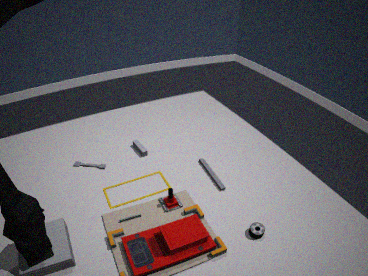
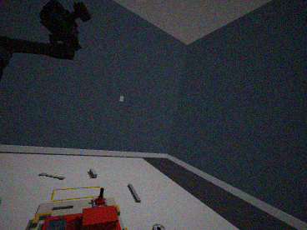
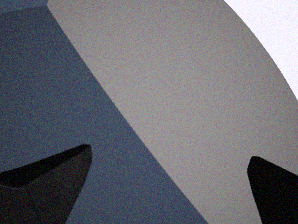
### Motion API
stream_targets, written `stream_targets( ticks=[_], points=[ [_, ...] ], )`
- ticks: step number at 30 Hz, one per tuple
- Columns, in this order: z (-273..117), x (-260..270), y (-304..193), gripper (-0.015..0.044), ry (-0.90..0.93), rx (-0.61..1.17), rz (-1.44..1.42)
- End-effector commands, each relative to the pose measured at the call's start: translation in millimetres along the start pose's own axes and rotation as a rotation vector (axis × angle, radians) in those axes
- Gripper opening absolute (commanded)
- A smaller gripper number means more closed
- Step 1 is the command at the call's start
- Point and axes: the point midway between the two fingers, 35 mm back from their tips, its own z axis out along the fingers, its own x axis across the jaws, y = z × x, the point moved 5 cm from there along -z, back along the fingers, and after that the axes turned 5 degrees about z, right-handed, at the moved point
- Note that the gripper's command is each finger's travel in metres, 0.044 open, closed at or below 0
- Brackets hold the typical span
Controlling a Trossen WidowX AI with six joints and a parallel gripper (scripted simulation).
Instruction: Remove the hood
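Observation:
The red toy car [image 1: 185, 232] [image 2: 100, 217] sits on a beige board between orange corner brackets. A dark grey panel [image 1: 140, 251] [image 2: 57, 224] lies in the car's low end; I cannot tell whether it is the hood or an opening. The marked area [image 1: 132, 180] [image 2: 76, 188] is a yellow outline behind the board, with nothing inside it. My gripper [image 3: 173, 160] is wide open and empty, facing wall and ceiling. It is high above the table, far from the car, and touches nothing.
A small red piece with a black post [image 1: 170, 202] [image 2: 100, 201] stands at the board's back edge. Beyond are a grey block [image 1: 139, 148], a long bar [image 1: 212, 174] and a flat wrench-like piece [image 1: 90, 165]. A wheel [image 1: 257, 230] lies right of the board.

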Motion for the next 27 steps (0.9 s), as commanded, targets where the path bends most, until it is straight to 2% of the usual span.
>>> stream_targets(
  ticks=[1,6,12,27],
  points=[
    [-14,-14,-32,0.0440,-0.059,0.142,-0.014],
    [-24,-23,-53,0.0440,-0.097,0.235,-0.003],
    [-59,-46,-101,0.0440,-0.202,0.463,0.038],
    [-194,-107,-186,0.0440,-0.487,1.037,0.059]
  ],
)
